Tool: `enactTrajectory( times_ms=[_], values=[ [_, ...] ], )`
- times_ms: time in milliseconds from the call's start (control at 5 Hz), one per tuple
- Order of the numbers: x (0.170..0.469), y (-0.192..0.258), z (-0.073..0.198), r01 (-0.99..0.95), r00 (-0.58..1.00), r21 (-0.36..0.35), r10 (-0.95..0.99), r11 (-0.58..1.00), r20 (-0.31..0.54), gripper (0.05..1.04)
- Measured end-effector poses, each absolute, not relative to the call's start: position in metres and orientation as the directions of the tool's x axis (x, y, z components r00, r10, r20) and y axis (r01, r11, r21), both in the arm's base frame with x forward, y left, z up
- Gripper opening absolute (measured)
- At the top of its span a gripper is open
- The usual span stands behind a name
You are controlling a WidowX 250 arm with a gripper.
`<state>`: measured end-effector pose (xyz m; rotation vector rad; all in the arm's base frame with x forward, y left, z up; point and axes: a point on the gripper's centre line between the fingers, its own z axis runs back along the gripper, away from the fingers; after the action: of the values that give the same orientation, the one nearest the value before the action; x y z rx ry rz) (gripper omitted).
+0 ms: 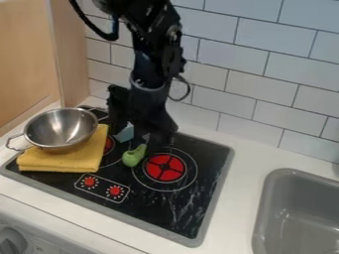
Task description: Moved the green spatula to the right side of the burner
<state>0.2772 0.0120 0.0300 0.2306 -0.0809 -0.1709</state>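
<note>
The black gripper (152, 133) hangs down over the back middle of the black stove, just behind and above the green spatula (134, 156). That spatula lies low on the stovetop, at the left edge of the ring around the right red burner (165, 167). Its upper end comes up close to the dark gripper; whether they touch I cannot tell.
A metal pan (60, 128) rests on a folded yellow cloth (65, 155) at the stove's left. Behind the spatula is a pale blue piece (124, 133), partly hidden by the arm. A grey sink (268, 198) is at right, a tiled wall behind.
</note>
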Motion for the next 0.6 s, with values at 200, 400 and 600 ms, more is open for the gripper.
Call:
enactTrajectory(
  times_ms=[200,400,600],
  values=[
    [0.280,0.014,0.021,0.124,0.987,0.177,-0.139,0.976,0.079,0.999],
    [0.278,0.014,0.013,0.120,0.989,0.162,-0.133,0.979,0.067,0.999],
    [0.276,0.014,0.007,0.121,0.991,0.159,-0.130,0.980,0.043,0.959]
  ],
)
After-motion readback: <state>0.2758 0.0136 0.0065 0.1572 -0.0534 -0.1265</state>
